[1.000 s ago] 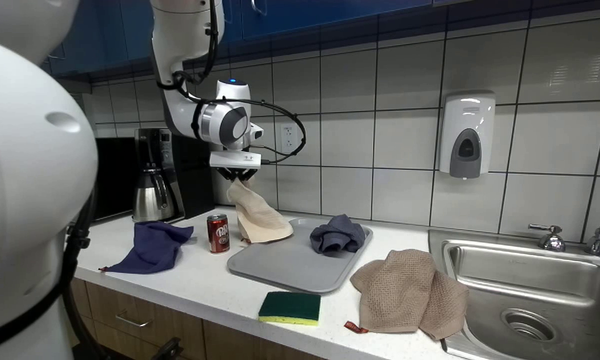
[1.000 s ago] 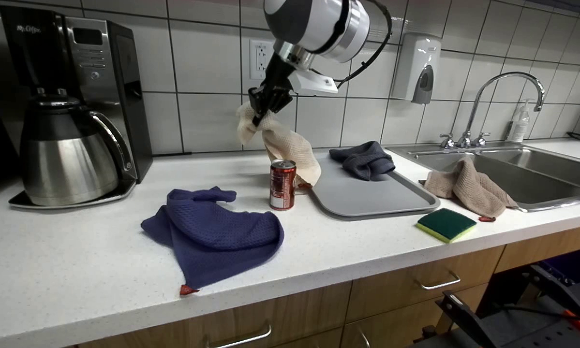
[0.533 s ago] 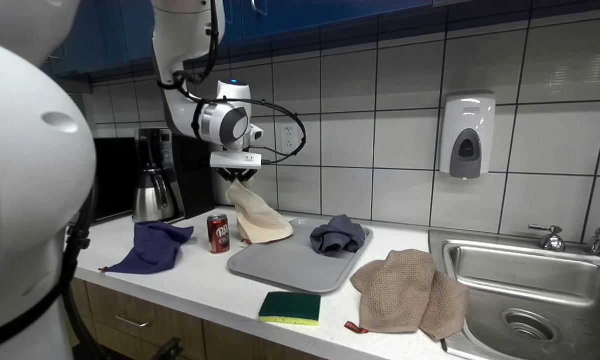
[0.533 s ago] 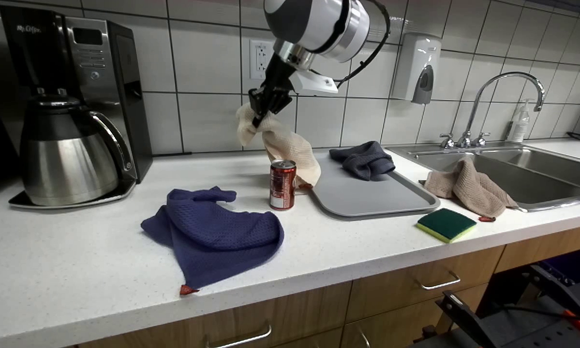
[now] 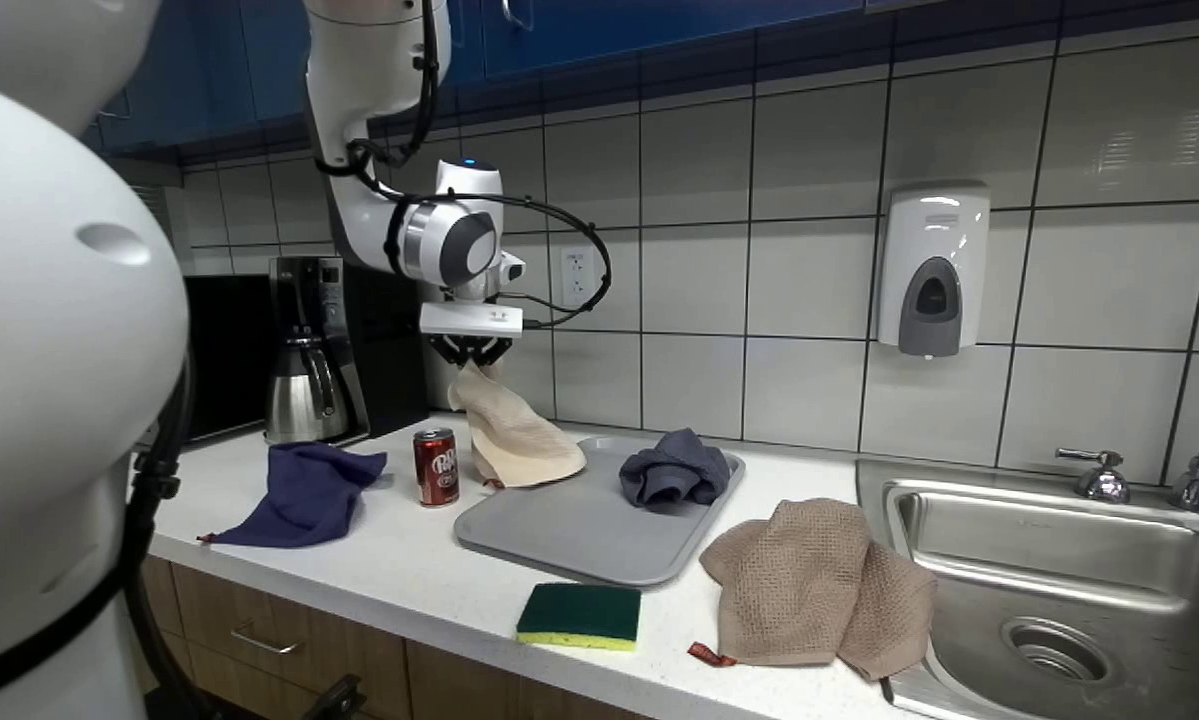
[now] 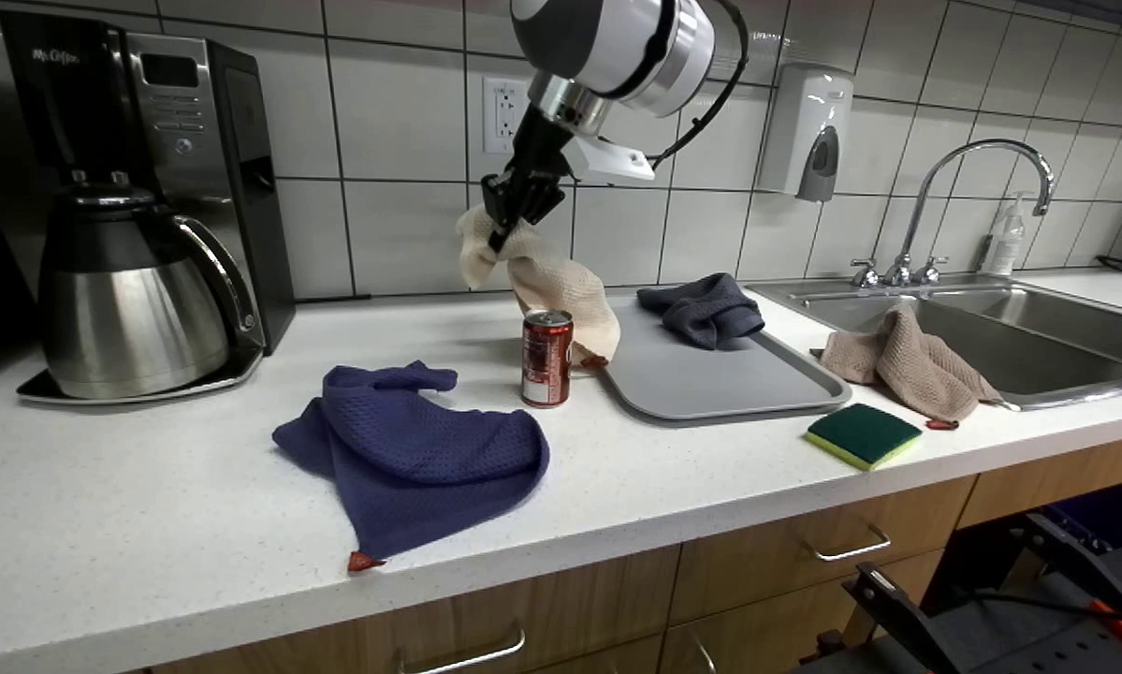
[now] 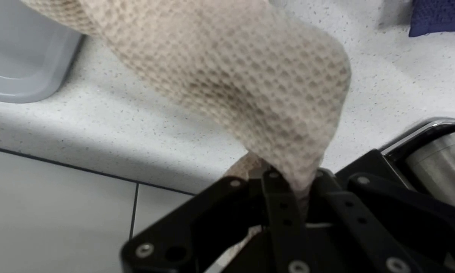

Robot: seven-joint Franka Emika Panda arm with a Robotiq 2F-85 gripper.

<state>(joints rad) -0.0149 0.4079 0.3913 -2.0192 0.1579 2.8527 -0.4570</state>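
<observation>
In an exterior view, my gripper (image 6: 497, 240) pinches the cream cloth (image 6: 565, 288) mid-frame, partly behind the can (image 6: 547, 360). I judge this the placing step; the next move should release the cloth.

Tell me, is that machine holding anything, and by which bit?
Yes: the end effector grips the cream cloth by a bunched part near one end; the longer remainder drapes downward.
</observation>
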